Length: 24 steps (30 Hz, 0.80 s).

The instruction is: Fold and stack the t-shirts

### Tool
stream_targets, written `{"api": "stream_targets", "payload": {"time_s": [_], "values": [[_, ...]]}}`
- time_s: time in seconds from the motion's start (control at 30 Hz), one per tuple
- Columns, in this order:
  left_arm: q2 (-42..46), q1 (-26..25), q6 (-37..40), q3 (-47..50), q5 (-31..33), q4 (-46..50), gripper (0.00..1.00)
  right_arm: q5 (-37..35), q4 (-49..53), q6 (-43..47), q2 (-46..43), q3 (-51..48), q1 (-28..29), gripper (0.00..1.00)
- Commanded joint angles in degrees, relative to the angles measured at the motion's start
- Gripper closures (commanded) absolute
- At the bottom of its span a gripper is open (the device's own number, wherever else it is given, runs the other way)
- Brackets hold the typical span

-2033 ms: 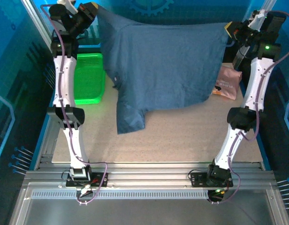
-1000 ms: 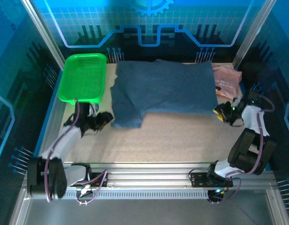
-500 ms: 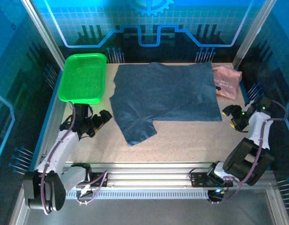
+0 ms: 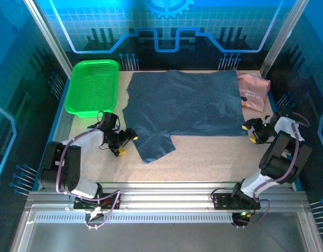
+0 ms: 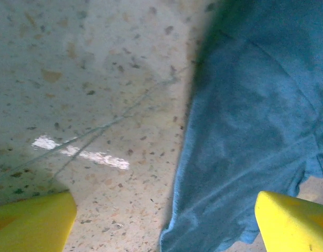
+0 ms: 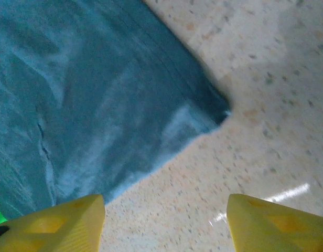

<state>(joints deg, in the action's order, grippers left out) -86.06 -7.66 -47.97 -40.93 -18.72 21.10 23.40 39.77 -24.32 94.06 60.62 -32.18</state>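
Records slate-blue t-shirt (image 4: pixel 187 102) flat mid-counter (image 4: pixel 214 157), long axis 9 to 3. Places left claw (image 4: pixel 127 139), fingers apart, with sleeve at its 3 o'clock. Places right claw (image 4: pixel 249 131), likewise apart, with near hem corner at its 9 o'clock. Judges both equally near.

Speckled beige table (image 4: pixel 214 157) inside blue-lit panel walls (image 4: pixel 203 21).

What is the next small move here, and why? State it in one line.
Probably lower the left gripper and pinch the edge of the blue t-shirt. The shirt lies spread flat and unfolded, and that edge sits between its open jaws, as the shirt's corner does at the open right gripper.
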Motion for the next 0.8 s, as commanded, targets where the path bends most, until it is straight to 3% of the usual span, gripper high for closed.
{"api": "stream_targets", "payload": {"time_s": [0.0,0.17,0.47,0.77], "values": [[-6.08,-2.76,-2.25,-0.52,-6.41,-10.20,0.16,1.06,-2.15,-1.18,3.27,4.34,2.79,0.38],[-10.18,-4.68,-5.44,-0.66,-8.05,-14.94,0.23,-4.59,-0.66,-1.79,7.73,7.09,7.19,0.40],[-18.65,-9.17,-10.06,-4.06,-10.46,-20.53,0.37,-13.81,2.51,-3.03,6.48,7.30,7.84,0.42],[-11.43,-10.94,-9.30,-1.17,-11.65,-11.99,0.37,-13.72,5.38,-0.30,4.30,7.54,7.84,0.42]]}}
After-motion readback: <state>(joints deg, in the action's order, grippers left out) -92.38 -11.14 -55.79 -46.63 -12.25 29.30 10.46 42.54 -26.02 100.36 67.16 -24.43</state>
